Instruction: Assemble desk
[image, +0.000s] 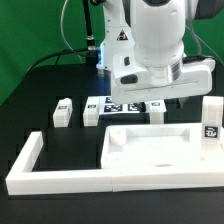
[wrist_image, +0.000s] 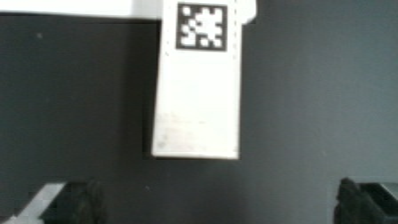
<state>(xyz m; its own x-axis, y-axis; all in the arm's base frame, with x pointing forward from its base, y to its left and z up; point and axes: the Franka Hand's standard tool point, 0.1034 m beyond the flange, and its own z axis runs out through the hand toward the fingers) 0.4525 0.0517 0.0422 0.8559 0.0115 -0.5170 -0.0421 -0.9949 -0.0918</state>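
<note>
The white desk top (image: 155, 150), a tray with a raised rim, lies flat on the black table at the front. Two white legs (image: 63, 112) (image: 92, 112) lie behind it on the exterior view's left, one (image: 157, 108) sits behind its middle, and one (image: 211, 118) stands at its right end. My gripper (image: 186, 96) hangs over the table behind the tray, at the leg behind its middle. In the wrist view a white leg (wrist_image: 199, 90) with a tag lies on the table beyond my gripper (wrist_image: 214, 205). The fingertips (wrist_image: 63, 205) are wide apart and hold nothing.
The marker board (image: 120, 106) lies behind the tray. White frame bars run along the exterior view's left (image: 25, 158) and the front (image: 110, 184). A white edge (wrist_image: 71, 8) shows beyond the leg in the wrist view.
</note>
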